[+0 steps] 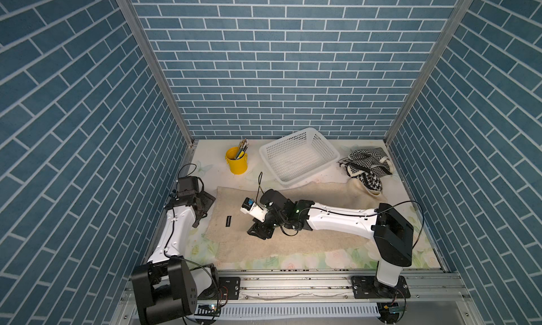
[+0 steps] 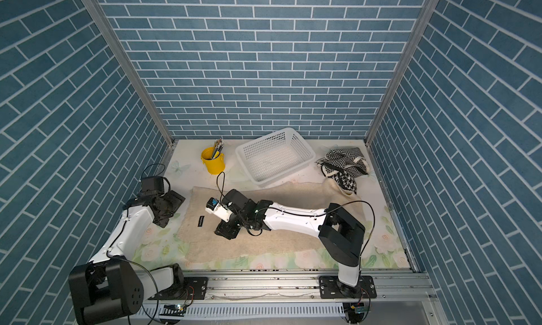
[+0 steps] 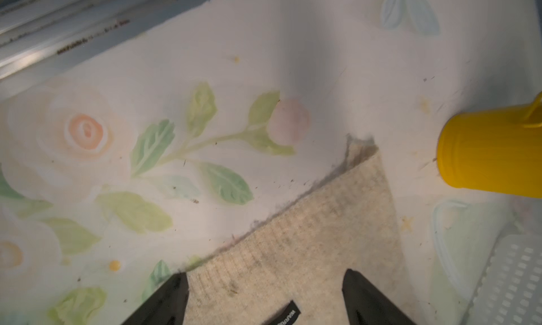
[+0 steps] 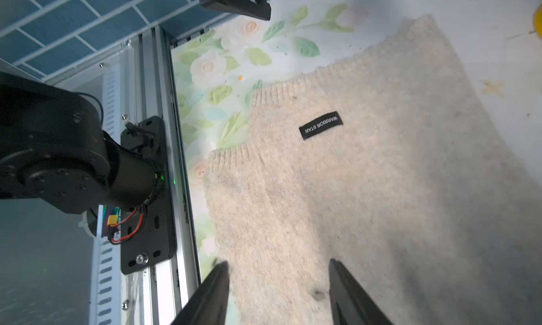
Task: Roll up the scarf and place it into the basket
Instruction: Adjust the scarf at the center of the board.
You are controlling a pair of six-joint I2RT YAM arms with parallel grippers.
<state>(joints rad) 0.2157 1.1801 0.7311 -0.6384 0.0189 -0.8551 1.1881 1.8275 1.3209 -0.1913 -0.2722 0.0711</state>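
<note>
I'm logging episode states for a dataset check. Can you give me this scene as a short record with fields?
scarf: beige, spread flat, not rolled, black label facing up
basket: white, empty, beyond the scarf
left gripper: fingers apart over a scarf corner, holding nothing
right gripper: fingers apart above the scarf, holding nothing
other: yellow bucket beside basket; patterned cloth in far corner

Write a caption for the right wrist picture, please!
The right tool, open, over the beige scarf near its black label.
</note>
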